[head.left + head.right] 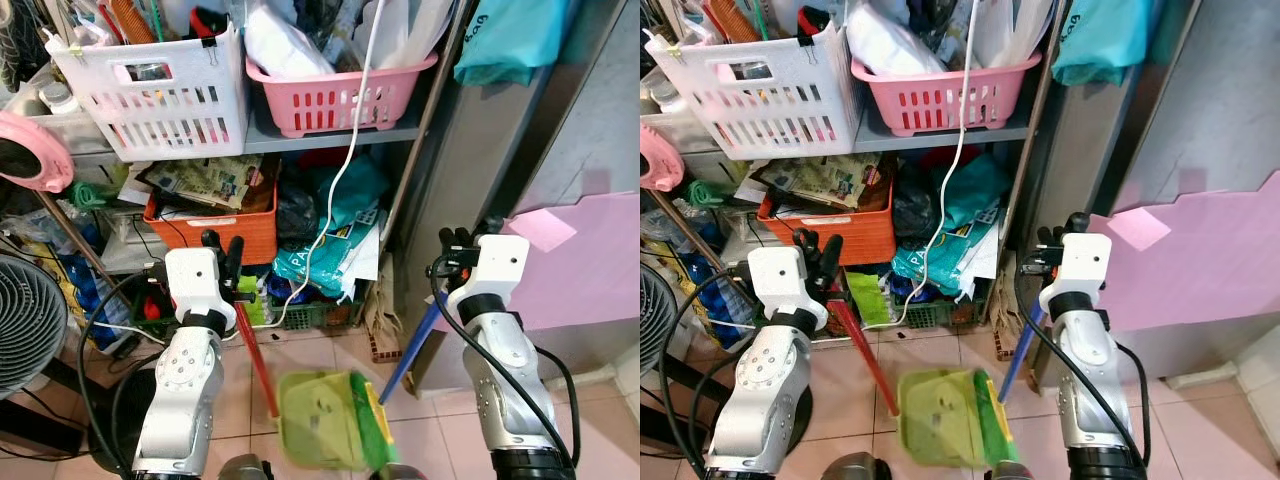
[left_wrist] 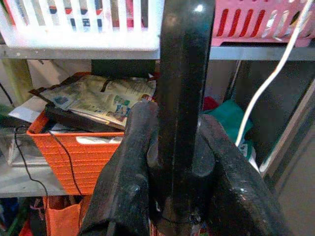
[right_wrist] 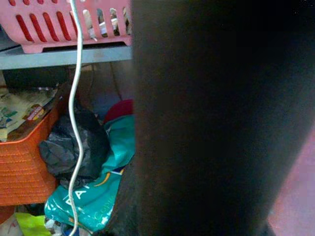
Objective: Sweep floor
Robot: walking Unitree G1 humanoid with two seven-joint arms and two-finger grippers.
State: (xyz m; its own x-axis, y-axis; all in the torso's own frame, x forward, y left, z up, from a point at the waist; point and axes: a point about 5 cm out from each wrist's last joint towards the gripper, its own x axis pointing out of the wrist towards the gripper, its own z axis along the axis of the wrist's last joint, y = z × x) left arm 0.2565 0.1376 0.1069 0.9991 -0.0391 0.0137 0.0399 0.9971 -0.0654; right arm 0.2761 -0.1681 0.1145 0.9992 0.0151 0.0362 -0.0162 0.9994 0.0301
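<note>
Left hand (image 1: 222,252) raised and clamped shut, right hand (image 1: 458,243) raised likewise

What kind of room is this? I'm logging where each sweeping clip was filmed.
Probably a home storage or utility corner: a tiled floor, cluttered shelving with a white basket, a pink basket and an orange crate.

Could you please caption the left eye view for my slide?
Facing cluttered shelves, left gripper holds the red handle of a green dustpan; right gripper holds a blue broomstick.

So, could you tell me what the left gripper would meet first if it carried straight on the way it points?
Probably the orange basket with newspapers under the shelf; the left gripper points at it, though depth is unclear.
</note>
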